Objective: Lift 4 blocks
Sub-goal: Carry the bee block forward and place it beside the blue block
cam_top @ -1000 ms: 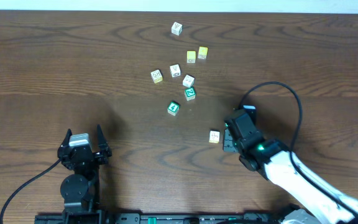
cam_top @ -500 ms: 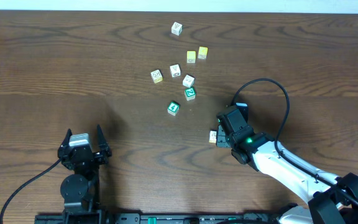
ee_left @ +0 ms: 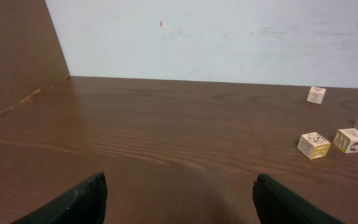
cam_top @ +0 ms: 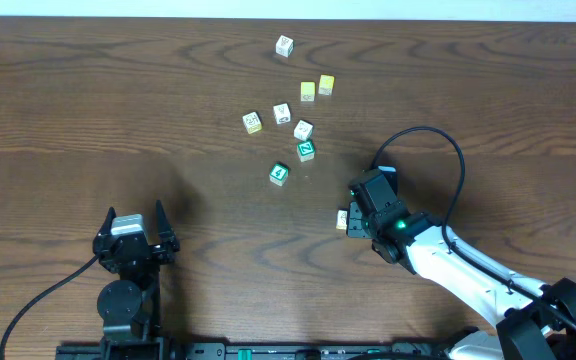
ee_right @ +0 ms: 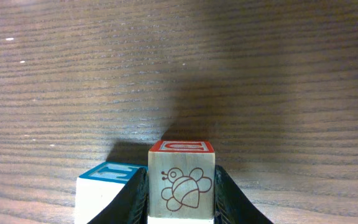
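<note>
Two green-faced blocks lie mid-table: the one with a white "N" [cam_top: 306, 150] and another [cam_top: 279, 173] just left of it. My right gripper [cam_top: 354, 220] is down at a pale cream block [cam_top: 342, 219]. In the right wrist view that gripper [ee_right: 182, 180] is shut on a pale block with a bee drawing and a red-edged face [ee_right: 182, 177], both fingers against its sides. A blue-edged block [ee_right: 107, 183] rests just outside the left finger. My left gripper [cam_top: 135, 213] [ee_left: 179, 186] stands open and empty near the front left.
A cluster at the back holds two plain yellow cubes [cam_top: 308, 91] [cam_top: 326, 84], a white cube [cam_top: 284, 45] and three pale printed cubes [cam_top: 252, 122] [cam_top: 282, 113] [cam_top: 303, 129]. Several of these blocks show far right in the left wrist view [ee_left: 314, 145]. A black cable [cam_top: 438, 140] loops behind the right arm.
The right gripper has moved left up against the pale cream block, which it now partly covers, and is still moving. The left arm has not moved.
</note>
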`<state>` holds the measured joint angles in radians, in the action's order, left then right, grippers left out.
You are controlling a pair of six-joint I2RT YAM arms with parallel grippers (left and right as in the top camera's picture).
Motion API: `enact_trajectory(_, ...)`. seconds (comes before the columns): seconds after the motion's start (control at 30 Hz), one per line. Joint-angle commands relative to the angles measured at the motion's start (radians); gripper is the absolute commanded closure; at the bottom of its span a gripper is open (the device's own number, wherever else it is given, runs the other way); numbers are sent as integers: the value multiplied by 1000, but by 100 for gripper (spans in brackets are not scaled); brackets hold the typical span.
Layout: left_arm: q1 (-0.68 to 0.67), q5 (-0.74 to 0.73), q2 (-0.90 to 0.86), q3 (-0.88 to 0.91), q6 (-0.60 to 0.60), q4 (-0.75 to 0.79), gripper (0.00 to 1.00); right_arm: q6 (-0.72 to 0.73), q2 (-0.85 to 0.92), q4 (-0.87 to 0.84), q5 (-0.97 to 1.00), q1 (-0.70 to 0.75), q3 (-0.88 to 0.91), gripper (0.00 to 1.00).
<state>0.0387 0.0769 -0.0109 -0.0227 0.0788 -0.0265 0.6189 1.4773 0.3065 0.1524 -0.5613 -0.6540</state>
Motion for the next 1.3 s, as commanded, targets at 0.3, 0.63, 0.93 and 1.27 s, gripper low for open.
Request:
enact_trajectory(0.3,5,13,5,19,-5,-40,24,15,33,26,-10,-9,19,59)
enact_trajectory(0.63,5,13,5,19,-5,-40,24,-40,32,-15,23,-9,11,53)
enact_trajectory(0.93,5,13,5,19,-5,-40,24,-109,32,-23,39,-6,-54,50)
enact_trajectory(1.27,5,13,5,19,-5,-40,25,-314,37,-45,21,112,-178,45)
